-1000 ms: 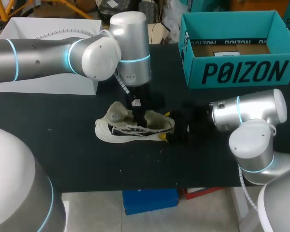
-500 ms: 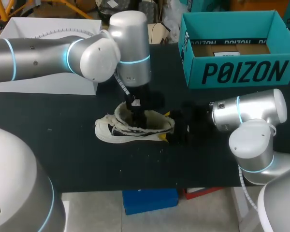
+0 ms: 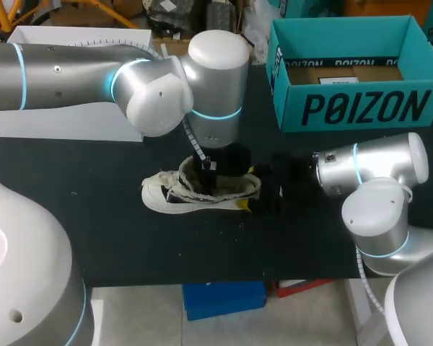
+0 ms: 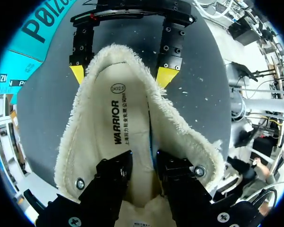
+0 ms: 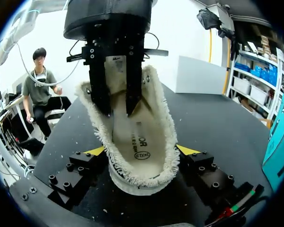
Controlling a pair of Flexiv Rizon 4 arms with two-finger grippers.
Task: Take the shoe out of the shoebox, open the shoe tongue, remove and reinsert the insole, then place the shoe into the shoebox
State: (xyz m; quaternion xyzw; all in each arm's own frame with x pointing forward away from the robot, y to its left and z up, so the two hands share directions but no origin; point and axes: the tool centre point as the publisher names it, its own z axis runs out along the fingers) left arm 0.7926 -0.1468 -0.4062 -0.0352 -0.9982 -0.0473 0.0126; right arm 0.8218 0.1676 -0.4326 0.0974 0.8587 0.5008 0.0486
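Note:
A cream low-top shoe [image 3: 195, 193] with frayed edges lies on the black table, toe to the left. My left gripper [image 3: 206, 173] comes down from above into its opening. Its black fingers [image 4: 116, 172] stand slightly apart, open, over the printed insole [image 4: 116, 123] with nothing pinched between them. My right gripper [image 5: 142, 151] is shut on the shoe's heel [image 5: 142, 179], one yellow tip against each side. Those tips [image 4: 166, 76] flank the fuzzy collar ahead of my left gripper. The left fingers [image 5: 100, 90] hang over the shoe ahead of my right gripper.
The open teal shoebox [image 3: 361, 108] stands at the back right with brown card inside. A white box [image 3: 65, 122] sits at the back left, under my left arm. Bare black table [image 3: 94, 231] lies in front of the shoe.
My left gripper has opened and shifted right over the shoe's opening. The cream flap it held up near the toe side still stands up. The right arm has not moved.

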